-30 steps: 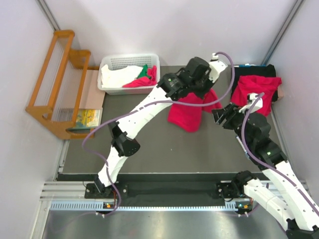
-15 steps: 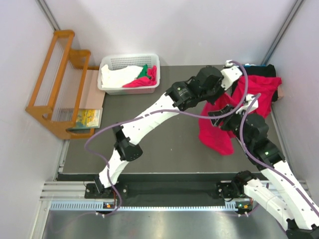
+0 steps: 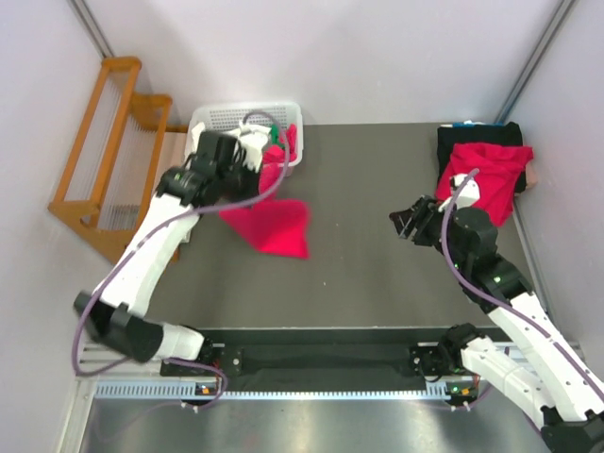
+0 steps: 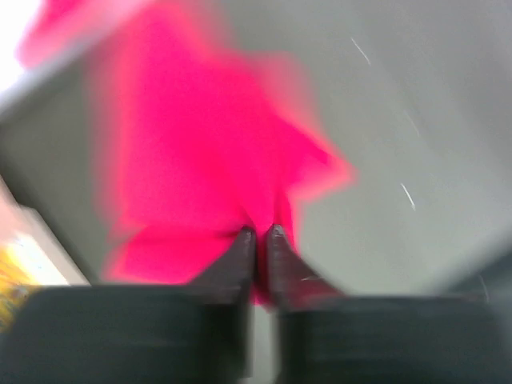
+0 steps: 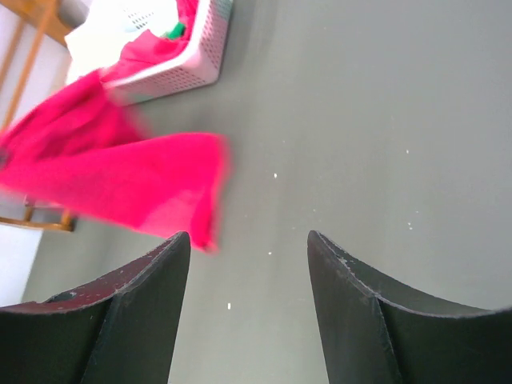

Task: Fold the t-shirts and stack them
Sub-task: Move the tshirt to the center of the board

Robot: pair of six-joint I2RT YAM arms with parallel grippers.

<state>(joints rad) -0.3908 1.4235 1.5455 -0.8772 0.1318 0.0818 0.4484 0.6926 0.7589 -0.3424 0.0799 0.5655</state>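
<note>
The left gripper (image 4: 258, 234), pinched shut on a t-shirt (image 3: 274, 225), has swung it back from the right. It now dangles over the worktop (image 3: 377, 274) left of centre, by the basket (image 3: 212, 118). The right gripper (image 3: 408, 223) waits parted and empty. A second t-shirt (image 3: 491, 170) lies upper right on a folded stack, so folding looks under way.

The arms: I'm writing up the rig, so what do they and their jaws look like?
The left arm and right arm have white links and black joints; a lilac cable trails along each. The jaws are black and tapered, scuffed at the edges.
</note>
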